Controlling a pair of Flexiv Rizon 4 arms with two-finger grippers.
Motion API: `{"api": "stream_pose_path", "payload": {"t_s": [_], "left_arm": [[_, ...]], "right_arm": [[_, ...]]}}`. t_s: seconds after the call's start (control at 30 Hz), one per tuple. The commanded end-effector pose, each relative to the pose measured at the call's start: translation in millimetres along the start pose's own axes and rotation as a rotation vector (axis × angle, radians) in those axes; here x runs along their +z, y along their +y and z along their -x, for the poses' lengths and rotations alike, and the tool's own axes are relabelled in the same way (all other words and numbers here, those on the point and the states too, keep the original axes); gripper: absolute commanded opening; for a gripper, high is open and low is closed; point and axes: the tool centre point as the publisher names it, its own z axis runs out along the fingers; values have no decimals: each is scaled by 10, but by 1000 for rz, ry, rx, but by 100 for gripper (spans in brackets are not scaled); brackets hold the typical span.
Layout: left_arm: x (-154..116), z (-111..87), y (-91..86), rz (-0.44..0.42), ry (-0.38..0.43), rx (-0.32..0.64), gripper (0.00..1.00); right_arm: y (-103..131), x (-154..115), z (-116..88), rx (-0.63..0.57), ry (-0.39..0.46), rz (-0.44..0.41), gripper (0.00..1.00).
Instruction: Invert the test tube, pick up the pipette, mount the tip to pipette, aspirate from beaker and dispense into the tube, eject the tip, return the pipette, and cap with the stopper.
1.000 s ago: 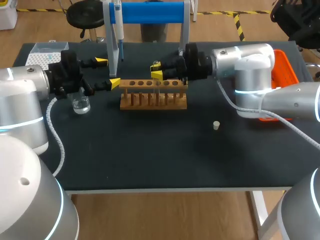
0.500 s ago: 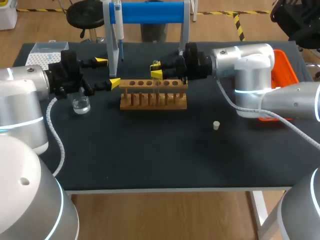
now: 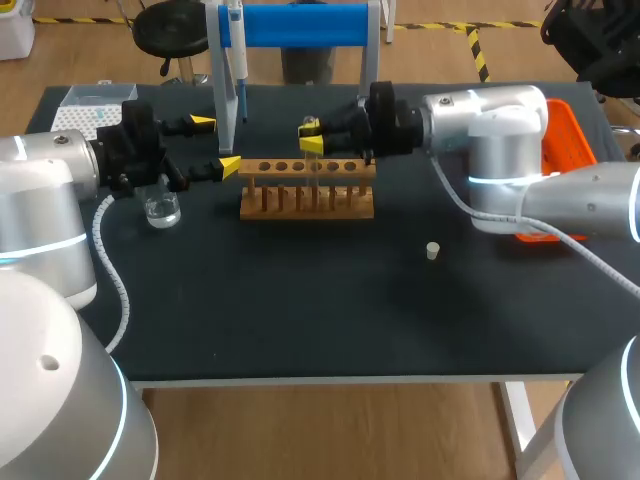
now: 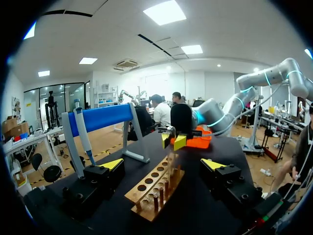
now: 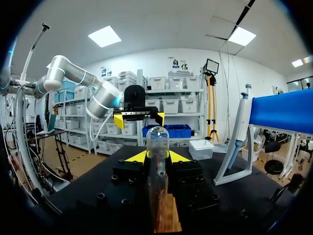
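Note:
A clear test tube stands upright with its rounded end up, and my right gripper is shut on it. In the head view that gripper holds the tube over the wooden rack, the tube's lower end still down in the rack. My left gripper is open beside the rack's left end, with nothing between its fingers. In the left wrist view the rack runs ahead between the open fingers of my left gripper. The pipette hangs on the blue stand.
A small beaker of clear liquid sits under my left wrist. A white tip box is at the back left. The pale stopper lies on the black mat right of the rack. An orange tray sits at the right edge.
My right gripper has risen slightly with the test tube, drawing it up out of the rack. The left arm has not moved.

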Motion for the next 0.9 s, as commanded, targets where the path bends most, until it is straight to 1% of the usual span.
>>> {"api": "stream_pose_path", "payload": {"t_s": [0.03, 0.9], "left_arm": [[5, -9, 3, -1, -4, 1, 100], [5, -9, 3, -1, -4, 1, 100]], "right_arm": [[27, -13, 7, -1, 3, 3, 0], [148, -63, 45, 10, -6, 2, 0]]}}
